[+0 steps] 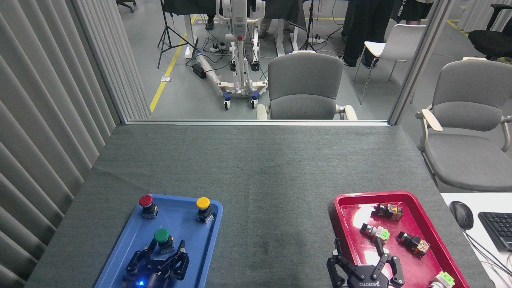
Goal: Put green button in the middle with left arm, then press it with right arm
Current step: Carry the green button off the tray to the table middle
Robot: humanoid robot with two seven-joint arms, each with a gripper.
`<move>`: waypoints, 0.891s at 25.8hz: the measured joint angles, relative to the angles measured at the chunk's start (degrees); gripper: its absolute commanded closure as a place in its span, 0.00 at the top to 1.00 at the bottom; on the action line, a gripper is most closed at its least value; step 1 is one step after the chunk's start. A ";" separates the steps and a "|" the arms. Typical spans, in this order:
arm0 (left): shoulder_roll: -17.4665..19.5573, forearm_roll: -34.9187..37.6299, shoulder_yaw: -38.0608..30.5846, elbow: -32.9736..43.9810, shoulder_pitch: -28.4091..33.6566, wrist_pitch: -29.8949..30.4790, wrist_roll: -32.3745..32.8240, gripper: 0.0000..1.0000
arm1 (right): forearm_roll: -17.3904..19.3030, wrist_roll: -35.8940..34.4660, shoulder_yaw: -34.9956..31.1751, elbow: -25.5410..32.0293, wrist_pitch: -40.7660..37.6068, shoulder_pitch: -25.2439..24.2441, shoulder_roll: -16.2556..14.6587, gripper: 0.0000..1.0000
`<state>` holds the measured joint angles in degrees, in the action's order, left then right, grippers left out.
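right now the pick-up step is in hand and nothing has been moved yet. the green button [162, 239] stands upright in the near part of the blue tray [192, 248], nearer than the red button [146, 205] and the yellow button [203, 207] at the tray's far end. the left gripper [165, 253] sits just near of it with its fingers [151, 249] spread apart on either side of the black switch body, not closed on it; whether they touch it i cannot tell. the right gripper [362, 262] hovers spread wide over the left edge of the red tray [400, 198], holding nothing, near the small switch parts [375, 231]. next, i judge, the left fingers need to close on the body below the cap, lift it clear of the tray rim, and carry it right to the bare grey cloth [276, 216] between the trays. set down tilted, it could tip when pressed.
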<state>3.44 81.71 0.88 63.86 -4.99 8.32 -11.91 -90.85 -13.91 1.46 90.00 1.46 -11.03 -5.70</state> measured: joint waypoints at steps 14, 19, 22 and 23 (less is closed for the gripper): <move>0.67 0.19 0.50 0.59 0.68 4.99 -2.68 0.00 | 0.93 -0.23 2.15 -0.28 0.11 0.52 0.54 1.00; 0.87 -0.26 6.97 8.80 0.84 15.19 -4.96 0.00 | 1.11 0.08 2.91 -0.21 -0.35 0.42 0.08 1.00; -1.36 -0.57 16.24 5.40 -3.69 10.55 -5.34 0.00 | 1.59 -0.45 2.96 -0.18 -1.05 0.39 -0.06 1.00; -2.27 -0.61 19.11 2.64 -5.42 8.75 -5.41 0.00 | 1.87 -0.57 2.96 -0.16 -1.47 0.32 -0.09 1.00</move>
<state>1.17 81.11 19.99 66.51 -10.41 17.07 -17.32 -88.98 -14.48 4.42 89.84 -0.01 -10.71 -5.79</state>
